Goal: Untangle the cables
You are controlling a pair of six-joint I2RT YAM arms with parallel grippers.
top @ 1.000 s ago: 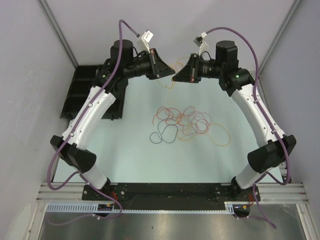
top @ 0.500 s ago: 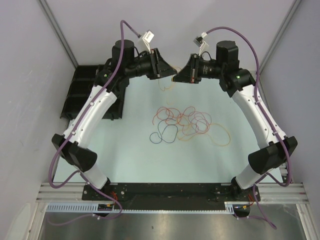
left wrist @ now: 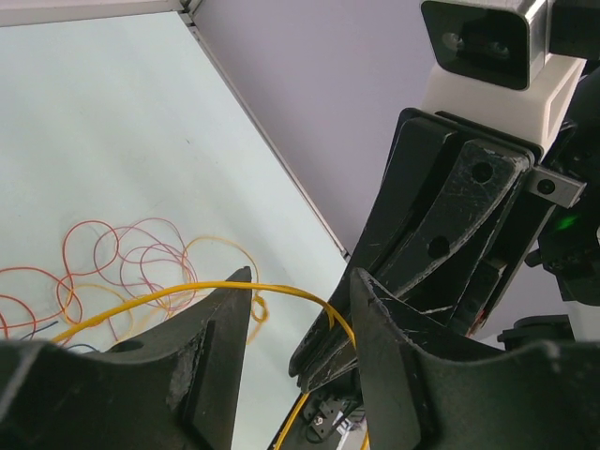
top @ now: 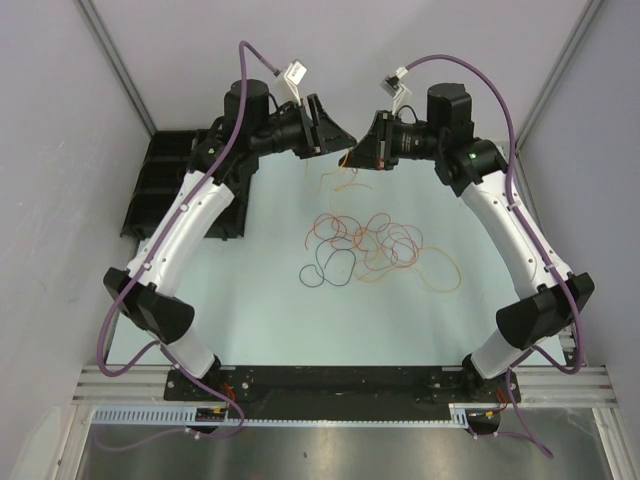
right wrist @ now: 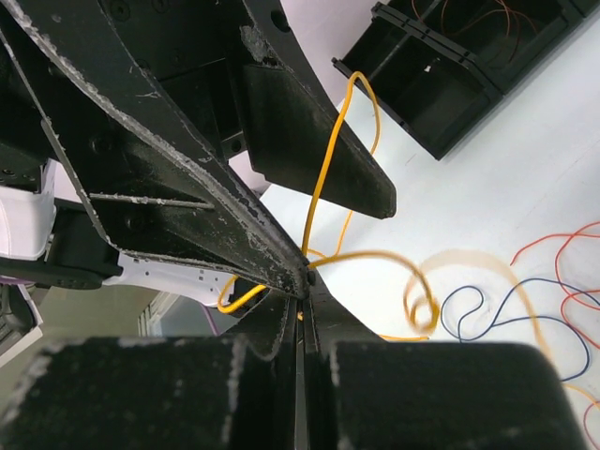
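1. Fingers of the right gripper [right wrist: 305,272] clamp the yellow cable [right wrist: 323,178], apparently to lift it away from the tangle [top: 375,245].
2. At 12 o'clock, the left gripper [left wrist: 300,281] has its fingers apart around it.
3. That tangle lies mid-worktop [top: 260,300].

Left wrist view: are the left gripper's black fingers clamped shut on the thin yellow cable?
No, the left gripper stands open: a clear gap separates its black fingers, and the thin yellow cable crosses it.

The left tool [left wrist: 302,281] has spread open around the yellow cable [left wrist: 286,290].
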